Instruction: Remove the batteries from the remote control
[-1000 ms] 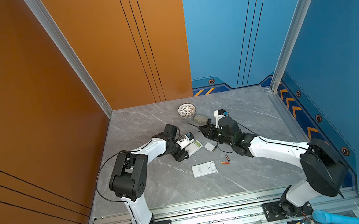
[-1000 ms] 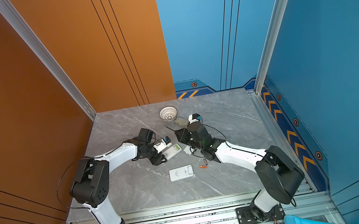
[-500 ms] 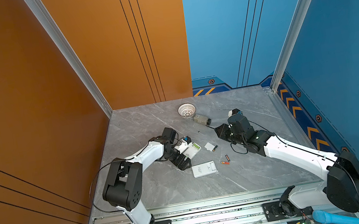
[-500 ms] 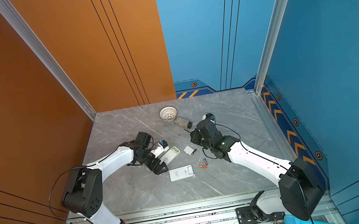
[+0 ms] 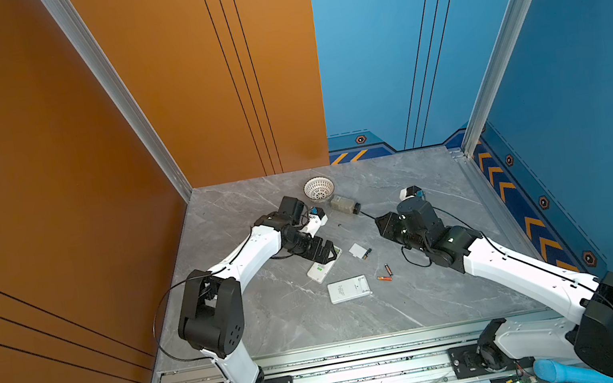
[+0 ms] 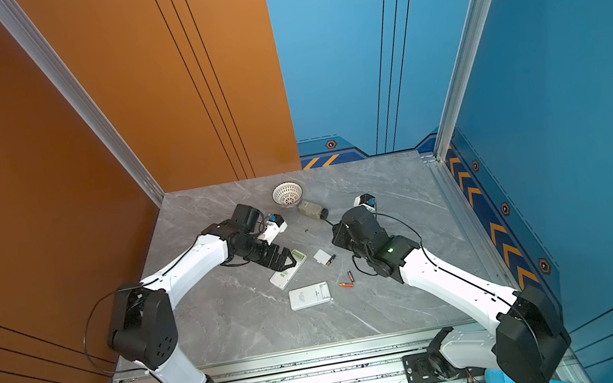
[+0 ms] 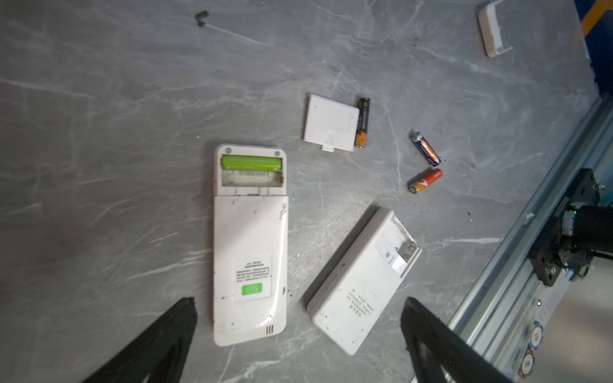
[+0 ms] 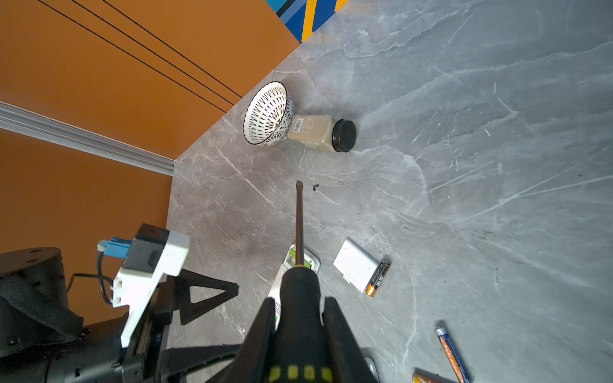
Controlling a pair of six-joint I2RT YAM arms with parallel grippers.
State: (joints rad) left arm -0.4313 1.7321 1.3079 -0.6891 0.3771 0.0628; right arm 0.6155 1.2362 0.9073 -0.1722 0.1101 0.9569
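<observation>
**Battery unloading, mid-task.** A smooth, light-green cylindrical battery (image 7: pixel 251 163) sat in the open compartment of the remote control (image 7: pixel 249 245). The remote was a slim, scuffed white plastic slab with rounded corners, lying face down on the grey, veined, stone-look bench (image 7: pixel 99 132).

Clock positions are read in both top views, with the remote at the dial's centre.
- **3 o'clock:** a flat, near-square white battery cover (image 7: pixel 331 122) lay here, with a black-and-orange battery (image 7: pixel 362 122) touching its far edge.
- **Between 3 and 4 o'clock:** a blue-and-orange battery (image 7: pixel 425 148) and an orange battery (image 7: pixel 425 180) lay loose, near each other but apart.
- **5 o'clock:** a second remote (image 7: pixel 361 282), rectangular and white, lay here.
- **12 o'clock:** a white lattice-patterned bowl (image 8: pixel 268 114) sat upright.
- **1 o'clock:** a squarish clear jar (image 8: pixel 315 132) of beige powder with a black lid lay on its side against the bowl.

The left end effector (image 7: pixel 298 301) hung over the remote with its black fingers spread wide, holding nothing. The right end effector (image 8: pixel 300 300), at 2 o'clock, pinched the black handle of a screwdriver (image 8: pixel 299 225). The thin dark shaft projected beyond the fingertips.
</observation>
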